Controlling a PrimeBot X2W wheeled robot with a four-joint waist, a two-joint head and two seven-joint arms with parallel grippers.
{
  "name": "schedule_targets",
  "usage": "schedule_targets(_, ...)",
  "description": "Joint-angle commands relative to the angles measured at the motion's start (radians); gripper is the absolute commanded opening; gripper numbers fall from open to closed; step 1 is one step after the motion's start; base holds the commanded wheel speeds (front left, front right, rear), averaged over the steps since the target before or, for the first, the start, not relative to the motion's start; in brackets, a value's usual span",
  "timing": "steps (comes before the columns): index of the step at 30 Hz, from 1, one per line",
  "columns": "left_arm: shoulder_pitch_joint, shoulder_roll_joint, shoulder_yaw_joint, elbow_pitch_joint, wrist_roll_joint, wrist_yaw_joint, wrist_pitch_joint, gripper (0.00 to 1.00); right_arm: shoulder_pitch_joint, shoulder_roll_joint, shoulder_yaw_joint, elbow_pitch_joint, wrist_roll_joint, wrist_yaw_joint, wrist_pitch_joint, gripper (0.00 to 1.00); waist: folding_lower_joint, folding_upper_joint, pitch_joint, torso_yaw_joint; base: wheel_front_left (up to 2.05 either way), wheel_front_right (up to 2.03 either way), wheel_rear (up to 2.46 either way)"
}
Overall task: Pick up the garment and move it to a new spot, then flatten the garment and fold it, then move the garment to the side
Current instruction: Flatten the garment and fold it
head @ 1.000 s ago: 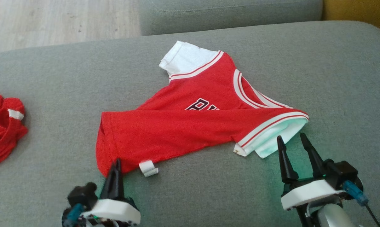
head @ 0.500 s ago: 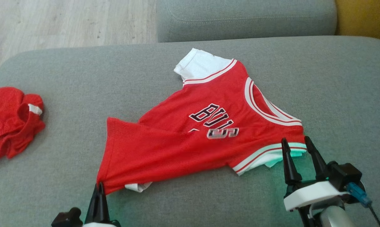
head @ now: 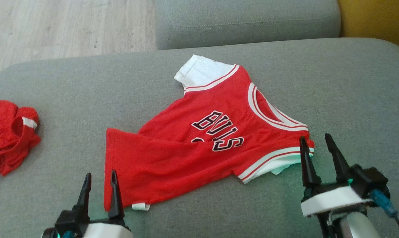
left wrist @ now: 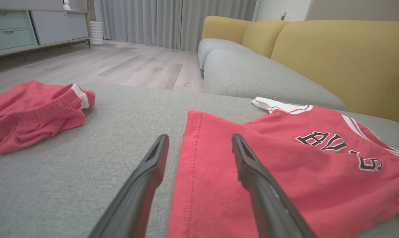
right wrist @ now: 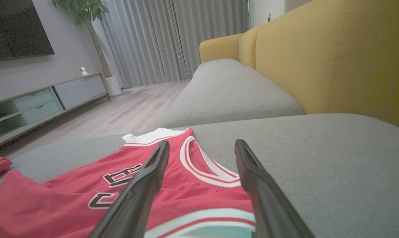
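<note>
The garment (head: 186, 158), a red jersey with white trim, lies face up mid-frame on the grey sofa cushion (head: 351, 99), with a diagonal lap across its lower half. This looks like the flattening step. The left end effector (head: 100, 173), lower left, stands wide at the hem corner, gripping nothing. The right end effector (head: 314, 136), lower right, is equally wide and empty beside the near sleeve. Next, both probably need to pinch those edges and draw them apart. Black, white-edged lettering (head: 219, 130) reads "BULLS"; the white hem tag (head: 140, 206) is unreadable.
</note>
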Motion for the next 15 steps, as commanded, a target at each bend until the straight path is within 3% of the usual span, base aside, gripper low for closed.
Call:
schedule_targets(1, -0.007, 0.004, 0.031, -0.039, 0.024, 0.014, -0.005, 1.00, 0.005, -0.002, 0.018, -0.023, -0.018, 0.007, -0.011, 1.00, 0.0000, -0.0001, -0.007, -0.002, 0.00, 0.00, 0.00)
schedule_targets(15, 0.019, 0.004, 0.006, -0.037, 0.019, 0.025, -0.005, 1.00, 0.020, -0.002, 0.034, 0.045, -0.027, 0.007, -0.011, 1.00, 0.0000, -0.0001, -0.009, 0.003, 0.00, 0.00, 0.00)
